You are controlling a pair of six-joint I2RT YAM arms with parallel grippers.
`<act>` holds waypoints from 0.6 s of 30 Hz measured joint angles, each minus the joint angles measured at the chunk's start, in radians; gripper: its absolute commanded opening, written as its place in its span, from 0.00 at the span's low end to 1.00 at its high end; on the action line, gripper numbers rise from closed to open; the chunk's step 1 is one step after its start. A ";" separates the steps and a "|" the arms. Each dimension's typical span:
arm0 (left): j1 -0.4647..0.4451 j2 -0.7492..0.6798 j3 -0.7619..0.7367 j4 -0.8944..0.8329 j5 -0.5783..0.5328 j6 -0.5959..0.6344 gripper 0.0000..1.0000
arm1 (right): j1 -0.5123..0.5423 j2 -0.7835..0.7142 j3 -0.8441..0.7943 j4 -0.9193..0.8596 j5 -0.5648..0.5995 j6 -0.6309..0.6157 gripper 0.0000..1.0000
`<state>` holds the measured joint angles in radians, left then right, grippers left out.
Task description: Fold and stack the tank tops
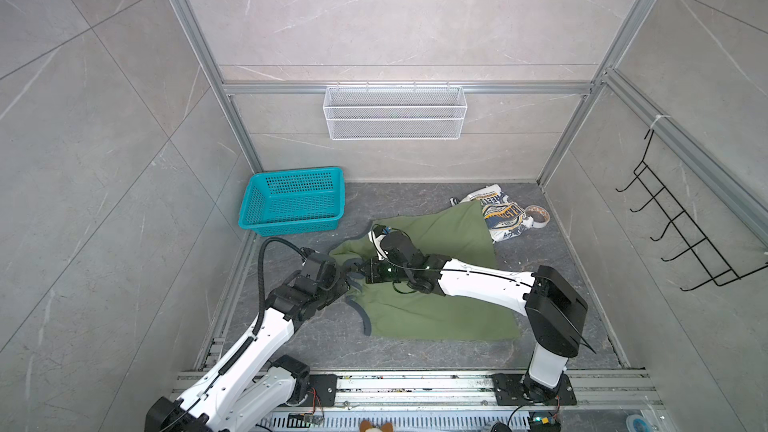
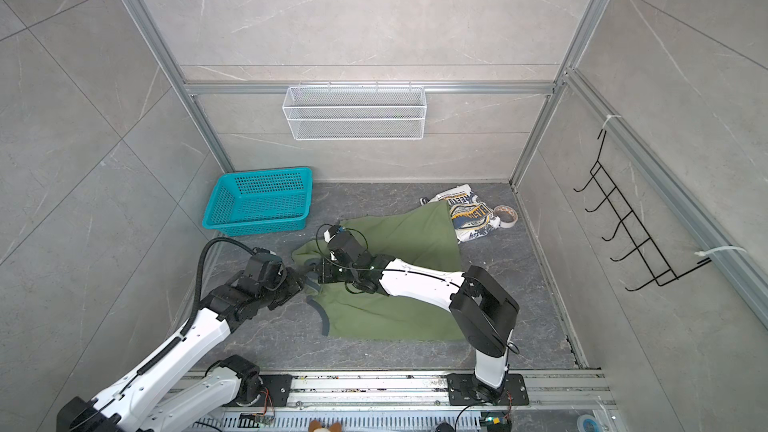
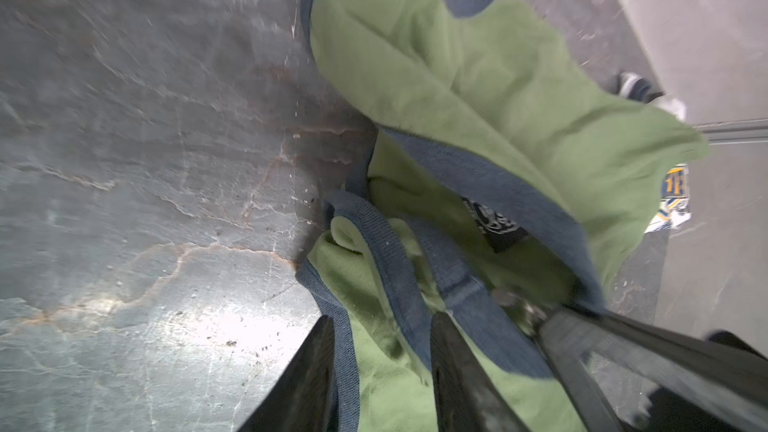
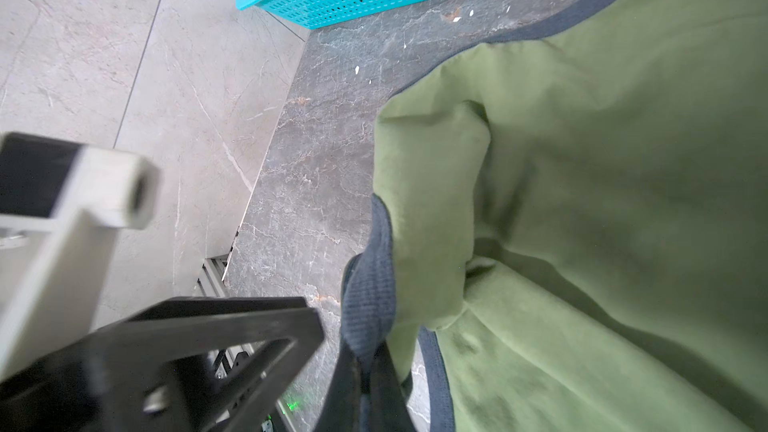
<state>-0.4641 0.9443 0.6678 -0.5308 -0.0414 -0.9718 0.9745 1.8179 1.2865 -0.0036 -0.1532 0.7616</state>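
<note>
Arms (image 1: 482, 284) are bent low over the olive green tank top (image 1: 436, 309) spread mid-tabletop (image 1: 415, 355). Its grey trim (image 4: 370, 268) is pinched by the right gripper (image 4: 365, 363). The left gripper (image 3: 384, 322) is held with jaws apart astride a strap (image 3: 390, 268). The white tank top (image 1: 505, 218) is crumpled behind.

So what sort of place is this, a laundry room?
Probably a robot test cell, not a home: an aluminium frame around tiled panels, two robot arms bolted to a base rail, an olive tank top beneath them.
</note>
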 measured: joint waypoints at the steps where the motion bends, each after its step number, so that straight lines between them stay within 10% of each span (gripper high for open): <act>1: 0.000 0.017 0.000 0.006 0.005 -0.002 0.44 | 0.002 0.000 0.000 0.000 0.000 0.000 0.00; 18: 0.000 0.161 -0.009 0.058 0.042 -0.009 0.31 | 0.009 0.000 0.000 0.000 0.004 -0.011 0.00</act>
<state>-0.4641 1.1057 0.6586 -0.4725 0.0010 -0.9806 0.9836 1.8179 1.2865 -0.0040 -0.1490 0.7502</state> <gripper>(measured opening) 0.317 0.049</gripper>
